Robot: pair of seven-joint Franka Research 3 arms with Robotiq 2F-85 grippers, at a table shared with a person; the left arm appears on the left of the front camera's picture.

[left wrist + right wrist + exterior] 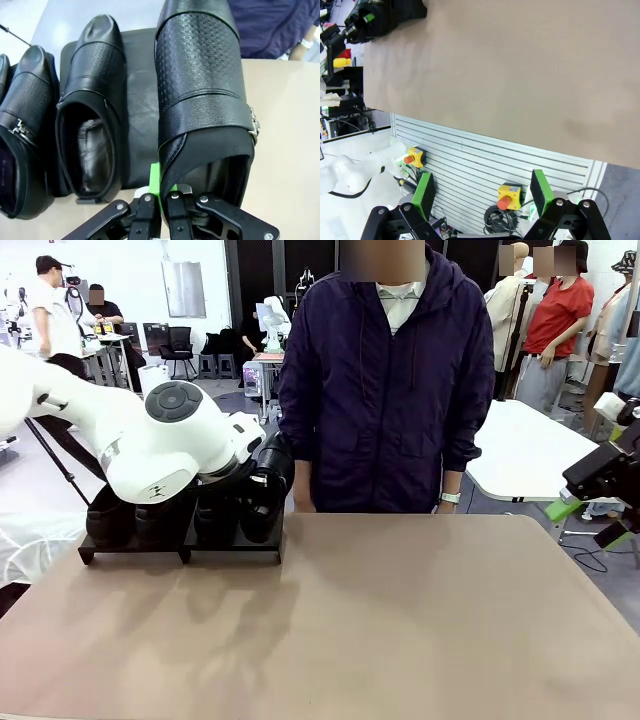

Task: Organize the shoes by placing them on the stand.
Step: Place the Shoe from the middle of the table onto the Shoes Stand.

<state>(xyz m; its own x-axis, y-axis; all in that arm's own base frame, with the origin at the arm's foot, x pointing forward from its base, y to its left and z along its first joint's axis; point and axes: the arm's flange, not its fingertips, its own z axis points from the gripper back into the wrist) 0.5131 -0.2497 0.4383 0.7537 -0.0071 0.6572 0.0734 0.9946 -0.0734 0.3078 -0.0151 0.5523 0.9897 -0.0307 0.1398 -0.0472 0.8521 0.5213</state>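
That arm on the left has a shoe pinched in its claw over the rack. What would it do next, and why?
Probably lower the held shoe onto the bare strip of the stand beside the seated shoe, then let go. The left claw is shut on its heel rim, and the shoe hangs tilted over that gap. The right claw waits open.

Left arm (150, 445) hides the shoes (240, 495) on the stand (180, 552).

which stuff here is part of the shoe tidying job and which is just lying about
Part of the job:
- held shoe, in the shut left gripper
- shoe beside it on the stand
- buckled shoe further along
- stand

Just lying about:
- right gripper, open, off the table
- emergency stop buttons
- person's watch
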